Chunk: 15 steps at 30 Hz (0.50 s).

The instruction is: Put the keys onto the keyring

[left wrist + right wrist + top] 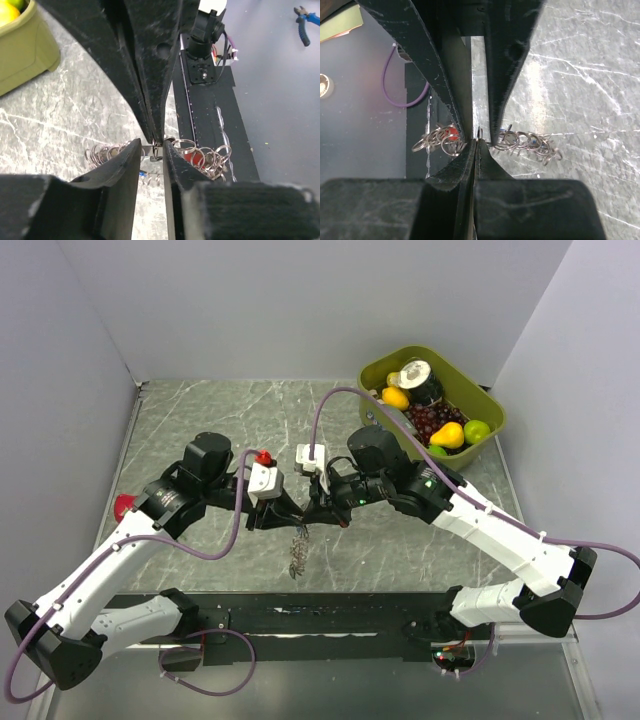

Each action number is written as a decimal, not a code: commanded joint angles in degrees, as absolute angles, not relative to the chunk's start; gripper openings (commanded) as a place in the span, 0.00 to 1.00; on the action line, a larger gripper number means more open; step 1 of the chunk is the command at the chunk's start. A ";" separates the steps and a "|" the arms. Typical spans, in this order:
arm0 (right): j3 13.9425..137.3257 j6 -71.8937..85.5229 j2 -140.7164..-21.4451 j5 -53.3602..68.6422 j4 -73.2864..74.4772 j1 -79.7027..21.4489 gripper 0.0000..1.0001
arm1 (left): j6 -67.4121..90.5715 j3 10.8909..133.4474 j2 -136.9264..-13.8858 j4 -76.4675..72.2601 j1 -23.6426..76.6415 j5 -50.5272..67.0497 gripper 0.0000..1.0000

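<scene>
The two arms meet tip to tip over the middle of the grey marbled counter point(200, 430), and the keyring point(297, 552) is caught between them. From above it shows as a small tangle of wire loops trailing toward the near edge from the point where the tips meet; whether its lowest loops touch the counter cannot be told. The right gripper point(476, 147) has its two fingers pressed flat together with no gap showing, and a thin strand of the ring is nipped at their very tip. The left gripper point(152, 152) comes in from the opposite side with its fingers only a narrow slot apart. A short bit of the ring's wire sits across that slot just at the fingertips, but the pictures do not settle whether the fingers are clamping it or merely standing on either side of it. In both wrist views the coiled loops spill out to either side of the pinch. The red key point(195, 159) shows its plastic head among the loops on one side, and a speck of the blue key point(534, 142) shows among those on the other; the black keys cannot be made out. A green bin point(487, 398) of fruit stands at the far right corner of the counter, well apart from the grippers
</scene>
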<state>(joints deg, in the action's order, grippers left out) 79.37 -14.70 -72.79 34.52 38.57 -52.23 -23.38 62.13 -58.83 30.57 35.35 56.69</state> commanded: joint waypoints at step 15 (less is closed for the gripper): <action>79.90 -13.71 -70.05 35.33 33.23 -52.03 0.02 | -21.54 60.31 -57.92 24.71 35.60 56.25 0.01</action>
